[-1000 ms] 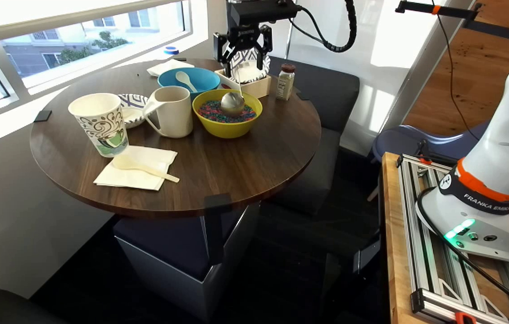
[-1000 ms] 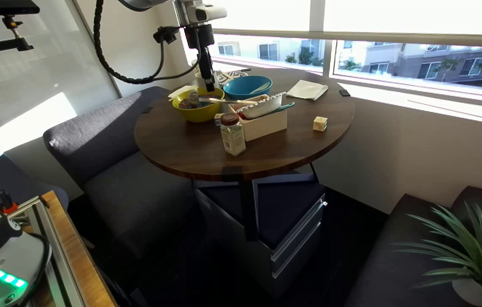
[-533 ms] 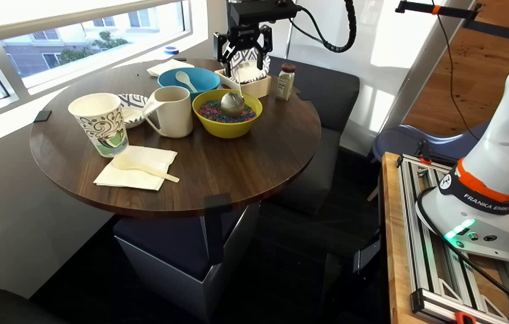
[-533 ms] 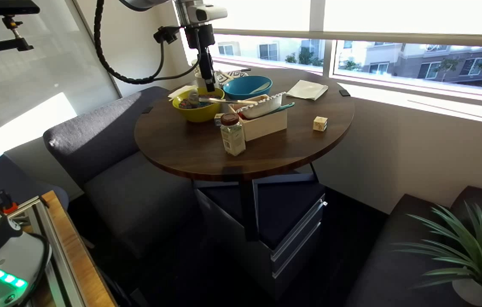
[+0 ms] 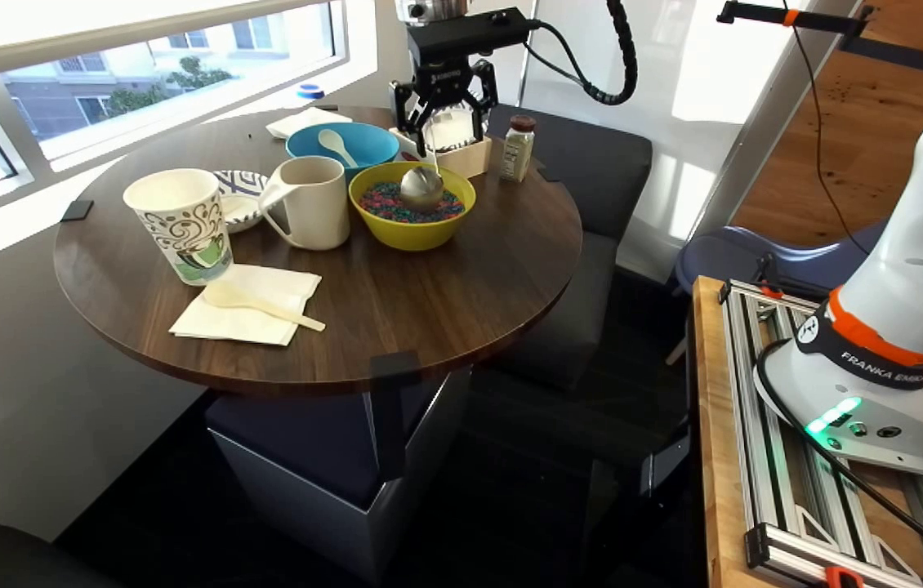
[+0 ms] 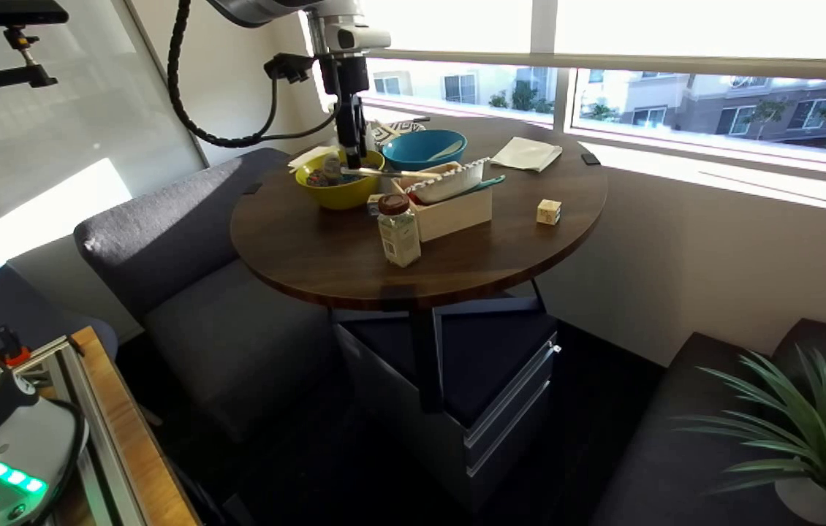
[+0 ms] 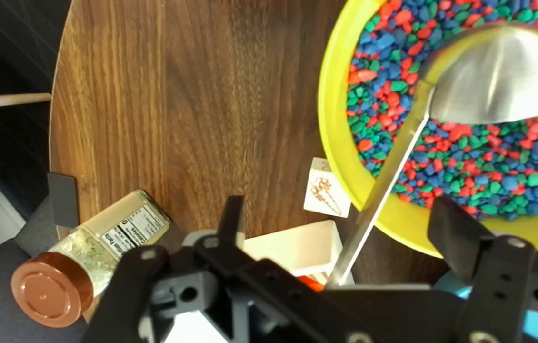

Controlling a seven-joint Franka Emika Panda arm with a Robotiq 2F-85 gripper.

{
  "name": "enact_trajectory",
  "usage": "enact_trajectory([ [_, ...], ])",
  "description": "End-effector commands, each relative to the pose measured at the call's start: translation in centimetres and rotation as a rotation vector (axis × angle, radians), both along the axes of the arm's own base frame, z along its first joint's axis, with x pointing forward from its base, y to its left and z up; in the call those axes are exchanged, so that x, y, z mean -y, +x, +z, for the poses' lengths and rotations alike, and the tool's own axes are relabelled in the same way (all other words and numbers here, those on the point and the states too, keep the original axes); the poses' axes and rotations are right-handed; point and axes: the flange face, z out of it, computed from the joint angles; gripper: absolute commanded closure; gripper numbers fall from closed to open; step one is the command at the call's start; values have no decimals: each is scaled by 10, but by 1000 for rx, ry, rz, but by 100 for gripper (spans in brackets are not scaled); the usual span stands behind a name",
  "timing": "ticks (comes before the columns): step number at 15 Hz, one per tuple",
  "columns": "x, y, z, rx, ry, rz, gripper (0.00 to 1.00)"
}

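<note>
In the wrist view, just below the jaws and across the gap between them, the handle of a metal ladle [image 7: 395, 159]: aslant from the scoop on coloured gravel [image 7: 464, 181] in a yellow bowl [image 7: 328, 109], over the rim, down-left toward a wooden box [image 7: 293, 244]. Spread wide at the jaws, pinching nothing.

In an exterior view, poised over the far side of the yellow bowl [image 5: 411, 237], seemingly astride the thin handle of the metal ladle [image 5: 421, 189].

In an exterior view, nearly edge-on, with lower ends close to the metal ladle [image 6: 402, 174], laid almost level from yellow bowl [image 6: 340, 196] to wooden box [image 6: 457, 217]; impossible to judge contact from here.
</note>
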Motion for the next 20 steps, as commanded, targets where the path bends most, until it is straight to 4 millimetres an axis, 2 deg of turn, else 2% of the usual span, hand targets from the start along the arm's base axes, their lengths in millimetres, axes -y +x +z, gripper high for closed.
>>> enact_trajectory([
  [1,-6,9,-10,-50,-12,-36,28],
  [2,-7,10,-12,-55,-19,-42,41],
  [3,-8,11,-15,-72,-20,-48,48],
  [4,-10,12,-17,-80,-21,-49,49],
  [6,-12,15,-20,-92,-25,-55,60],
  [13,-23,22,-27,-126,-36,-59,64],
  [16,-27,25,-30,-137,-41,-56,75],
  [19,-31,28,-32,-142,-48,-53,74],
  [20,-32,28,-33,-144,-49,-52,78],
])
